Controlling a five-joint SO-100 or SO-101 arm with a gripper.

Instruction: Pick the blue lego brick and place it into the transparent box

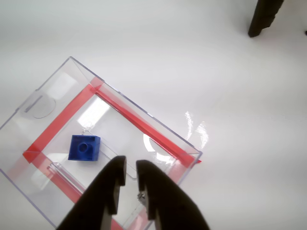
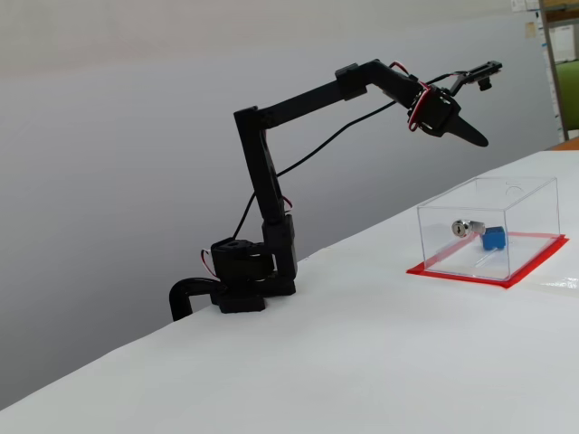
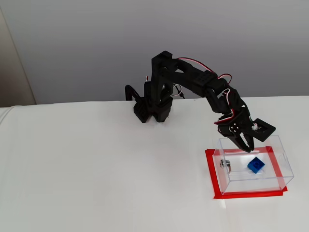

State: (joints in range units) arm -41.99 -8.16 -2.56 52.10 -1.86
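The blue lego brick (image 1: 84, 147) lies hollow side up on the floor of the transparent box (image 1: 43, 103), apart from the walls. It shows inside the box in both fixed views (image 2: 493, 239) (image 3: 256, 166). The box (image 2: 525, 194) (image 3: 285, 169) stands on its red base on the white table. My gripper (image 1: 130, 163) hangs above the box's open top, empty, its fingers only a narrow gap apart. It is well above the box in a fixed view (image 2: 479, 140) and just over the rim in the other fixed view (image 3: 246, 147).
A small silver lock piece (image 2: 463, 227) (image 3: 225, 165) sits on the box wall near the brick. The arm's base (image 2: 240, 289) is clamped at the table's far edge. A dark object (image 1: 264, 17) stands at the top right of the wrist view.
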